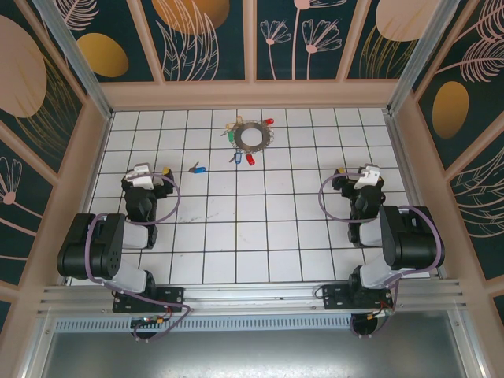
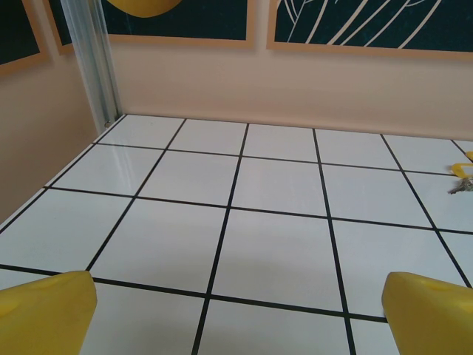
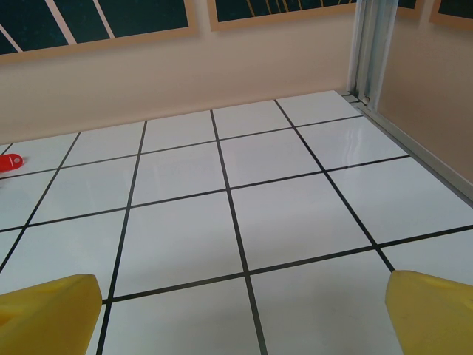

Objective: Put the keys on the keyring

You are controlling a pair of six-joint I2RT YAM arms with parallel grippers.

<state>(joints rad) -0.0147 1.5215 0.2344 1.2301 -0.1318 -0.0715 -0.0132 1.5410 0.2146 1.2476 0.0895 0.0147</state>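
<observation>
The grey keyring lies flat on the tiled floor at the far middle. Several keys with red, blue, green and yellow heads cluster round its rim. One blue-headed key lies apart, to the ring's left and nearer. My left gripper hovers left of that key, open and holding nothing; its yellow fingertips frame bare tiles. My right gripper stands open at the right, with yellow fingertips over bare tiles. A red key head peeks in at the right wrist view's left edge.
Beige walls with dark leaf panels close the floor on three sides, with aluminium posts in the far corners. A scrap of grey metal with a yellow bit shows at the left wrist view's right edge. Both arm bases sit on the near rail.
</observation>
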